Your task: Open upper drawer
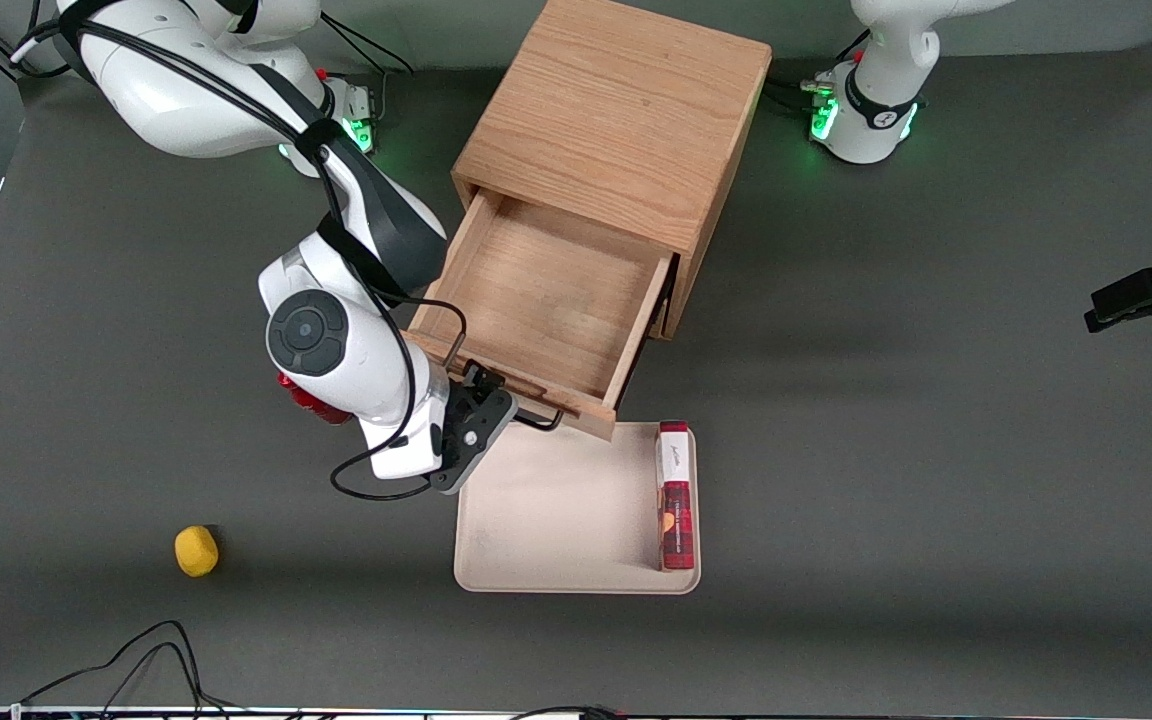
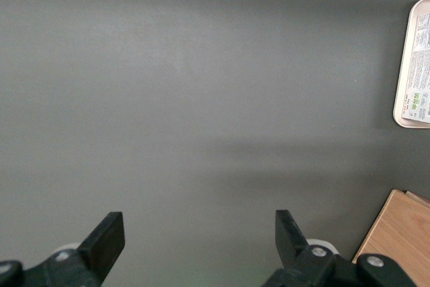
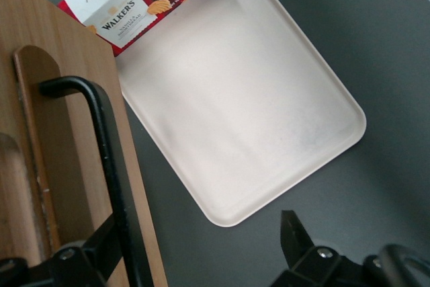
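Oak upper drawer [image 1: 546,300] pulled out, gripper [image 1: 492,395] fingers [image 3: 299,236] apart around its black handle [image 3: 111,166], beige tray [image 1: 561,520] below

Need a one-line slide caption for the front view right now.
Upper drawer pulled well out of the cabinet, open gripper at its black handle, above the tray.

even overhead light is falling softly; the cabinet [image 1: 616,130] is casting a faint shadow toward 3 o'clock across the desk [image 1: 936,400].
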Controlling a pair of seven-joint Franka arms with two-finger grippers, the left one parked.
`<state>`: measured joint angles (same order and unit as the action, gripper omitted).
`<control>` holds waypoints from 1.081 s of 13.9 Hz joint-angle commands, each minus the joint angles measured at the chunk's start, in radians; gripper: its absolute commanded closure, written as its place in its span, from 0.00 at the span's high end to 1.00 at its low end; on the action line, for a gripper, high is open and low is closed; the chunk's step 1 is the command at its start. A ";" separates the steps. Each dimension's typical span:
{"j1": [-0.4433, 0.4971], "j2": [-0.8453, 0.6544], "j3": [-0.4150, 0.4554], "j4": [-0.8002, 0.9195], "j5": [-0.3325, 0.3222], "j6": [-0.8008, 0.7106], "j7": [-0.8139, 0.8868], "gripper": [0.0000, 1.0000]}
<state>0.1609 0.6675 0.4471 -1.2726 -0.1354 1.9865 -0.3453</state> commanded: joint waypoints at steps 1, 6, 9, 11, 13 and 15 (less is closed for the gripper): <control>0.002 0.032 0.001 0.056 -0.021 0.002 -0.015 1.00; 0.002 0.041 0.001 0.071 -0.023 0.002 -0.012 1.00; 0.012 0.041 -0.027 0.084 -0.021 0.002 -0.009 1.00; 0.012 0.044 -0.027 0.088 -0.023 0.002 -0.009 1.00; 0.009 0.043 -0.027 0.091 -0.021 0.002 -0.007 1.00; 0.005 0.035 -0.025 0.096 -0.016 0.000 -0.003 1.00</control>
<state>0.1615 0.6878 0.4282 -1.2256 -0.1355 1.9859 -0.3454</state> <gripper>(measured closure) 0.000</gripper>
